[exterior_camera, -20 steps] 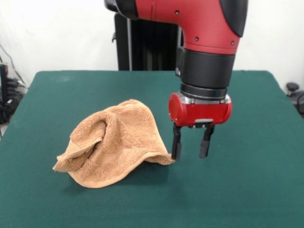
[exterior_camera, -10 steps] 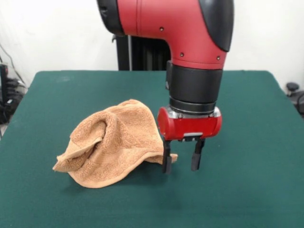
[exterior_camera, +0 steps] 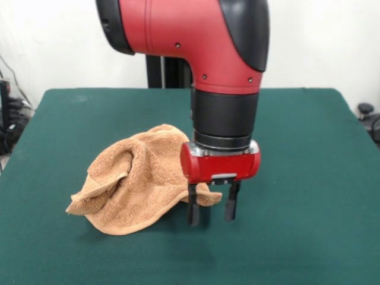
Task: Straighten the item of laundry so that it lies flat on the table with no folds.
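The item of laundry [exterior_camera: 136, 181] is an orange-tan terry towel, crumpled into a raised heap with deep folds, left of the middle of the dark green table [exterior_camera: 309, 178]. Its right corner is raised off the table and pokes out toward my gripper. My gripper [exterior_camera: 212, 212] hangs open from the red and black arm, fingers pointing down. It stands in front of that right corner, with the left finger [exterior_camera: 193, 209] overlapping the towel's edge in the picture. Nothing is between the fingers.
Cables and dark equipment [exterior_camera: 9, 119] lie off the table's left side. A dark knob-like object [exterior_camera: 366, 110] sits beyond the right edge. A black column [exterior_camera: 169, 71] stands behind the far edge.
The arm has moved left and toward the camera, and slightly down. The open gripper went from right of the towel's corner to in front of it. The towel has not moved.
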